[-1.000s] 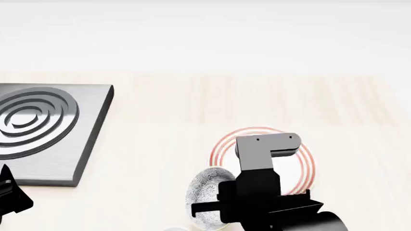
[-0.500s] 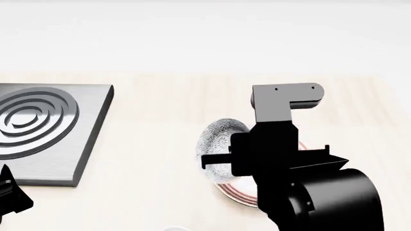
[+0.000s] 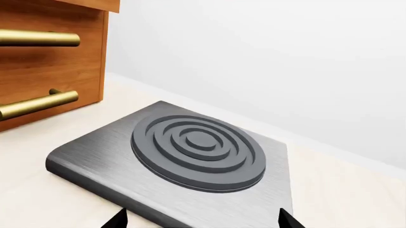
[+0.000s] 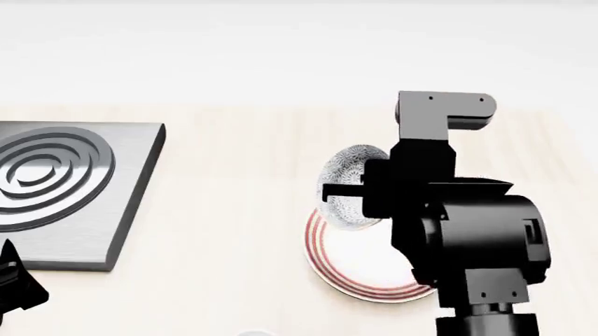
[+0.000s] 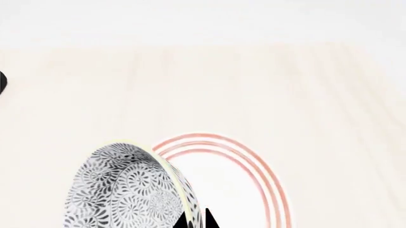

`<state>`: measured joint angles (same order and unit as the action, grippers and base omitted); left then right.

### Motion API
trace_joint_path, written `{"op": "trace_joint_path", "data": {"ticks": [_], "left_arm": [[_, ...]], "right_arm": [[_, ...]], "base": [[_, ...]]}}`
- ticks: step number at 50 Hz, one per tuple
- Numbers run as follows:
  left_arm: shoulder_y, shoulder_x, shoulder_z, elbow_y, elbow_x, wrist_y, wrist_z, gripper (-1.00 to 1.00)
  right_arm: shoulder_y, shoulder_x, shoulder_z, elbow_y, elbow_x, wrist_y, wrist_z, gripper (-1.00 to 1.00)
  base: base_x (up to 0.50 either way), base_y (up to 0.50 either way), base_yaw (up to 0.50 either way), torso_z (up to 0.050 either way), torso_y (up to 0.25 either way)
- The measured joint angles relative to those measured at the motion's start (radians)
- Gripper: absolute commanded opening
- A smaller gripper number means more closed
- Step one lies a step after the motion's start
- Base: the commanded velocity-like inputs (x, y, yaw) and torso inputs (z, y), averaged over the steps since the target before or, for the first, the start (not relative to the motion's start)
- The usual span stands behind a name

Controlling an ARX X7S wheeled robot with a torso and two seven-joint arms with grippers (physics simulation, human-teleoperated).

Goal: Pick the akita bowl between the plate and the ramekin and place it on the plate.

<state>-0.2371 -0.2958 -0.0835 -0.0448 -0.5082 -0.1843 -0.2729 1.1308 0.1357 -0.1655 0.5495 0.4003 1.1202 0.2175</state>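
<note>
Left wrist view: your left claw (image 3: 201, 223) shows only two dark fingertips, set wide apart with nothing between them, over the near edge of a grey induction hob (image 3: 184, 161) on the counter (image 3: 355, 199); a wooden drawer unit (image 3: 44, 57) with brass handles stands beside it.

Head view: your right claw (image 4: 351, 192) grips the akita bowl (image 4: 348, 183) by its rim, tipped on edge, above the far edge of the plate (image 4: 327, 262) near the counter's middle.

Right wrist view: the speckled bowl (image 5: 127, 190) hangs pinched between the fingertips (image 5: 197, 219), just over the red-ringed plate (image 5: 254, 190).
</note>
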Motion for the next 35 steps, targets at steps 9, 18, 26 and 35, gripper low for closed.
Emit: {"op": "trace_joint_path", "data": {"ticks": [9,18,26,35], "left_arm": [[0.000,-0.001,0.002,-0.001,-0.001,0.002,-0.002,1.00],[-0.001,-0.002,0.004,-0.003,-0.003,0.004,-0.002,1.00],[-0.001,-0.003,0.006,-0.004,-0.004,0.005,-0.004,1.00],[-0.002,-0.005,0.007,-0.006,-0.007,0.005,-0.005,1.00]], "right_arm": [[0.094,-0.012,-0.017,0.245,-0.031,-0.132,-0.044,-1.00],[0.197,-0.036,-0.006,0.534,-0.059,-0.295,-0.084,-1.00],[0.235,-0.050,0.074,0.663,-0.093,-0.372,-0.071,-1.00],[0.244,-0.064,0.203,0.725,-0.169,-0.409,-0.037,-1.00]], "base": [[0.00,0.00,0.00,0.000,0.000],[0.00,0.00,0.00,0.000,0.001],[0.00,0.00,0.00,0.000,0.000],[0.00,0.00,0.00,0.000,0.000]]}}
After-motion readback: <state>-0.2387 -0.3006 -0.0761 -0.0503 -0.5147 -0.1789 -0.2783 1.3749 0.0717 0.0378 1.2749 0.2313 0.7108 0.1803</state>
